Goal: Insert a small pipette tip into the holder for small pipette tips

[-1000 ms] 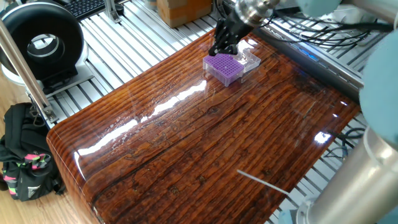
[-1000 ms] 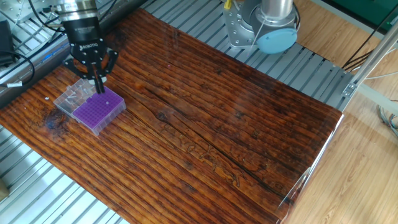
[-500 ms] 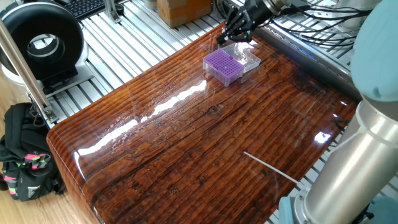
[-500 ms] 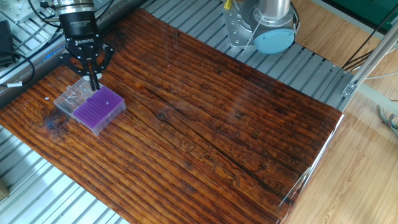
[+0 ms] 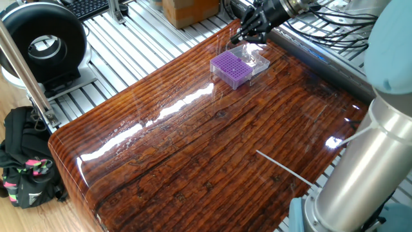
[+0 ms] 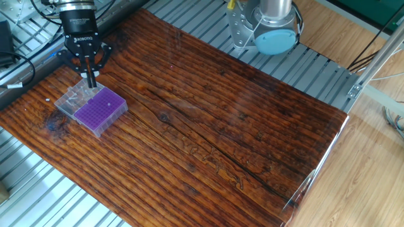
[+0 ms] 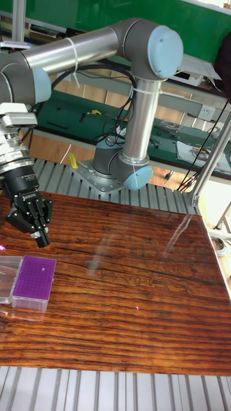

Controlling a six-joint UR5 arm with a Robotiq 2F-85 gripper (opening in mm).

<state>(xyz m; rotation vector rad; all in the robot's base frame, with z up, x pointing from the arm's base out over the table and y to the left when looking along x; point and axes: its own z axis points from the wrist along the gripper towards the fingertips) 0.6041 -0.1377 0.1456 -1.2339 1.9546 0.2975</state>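
Observation:
The holder for small pipette tips (image 5: 231,68) is a purple rack with a grid of tiny holes, standing near the far corner of the wooden table (image 5: 193,142). A clear plastic box part (image 6: 74,97) lies against it. One tiny white speck (image 6: 108,104) shows on the holder (image 6: 101,110) top. My gripper (image 6: 90,81) hangs well above the rack, with its fingers together. Nothing shows between them. In the tall view the gripper (image 7: 41,240) is above the holder (image 7: 32,280). No small pipette tip is clear enough to name.
The arm's base (image 6: 265,25) is bolted on the slatted metal bench beside the table. A black round device (image 5: 42,42), a cardboard box (image 5: 190,9) and a bundle of cables (image 5: 335,32) surround the table. A black backpack (image 5: 22,167) lies on the floor.
The gripper has moved a little sideways, well above the purple rack. The rack has not moved.

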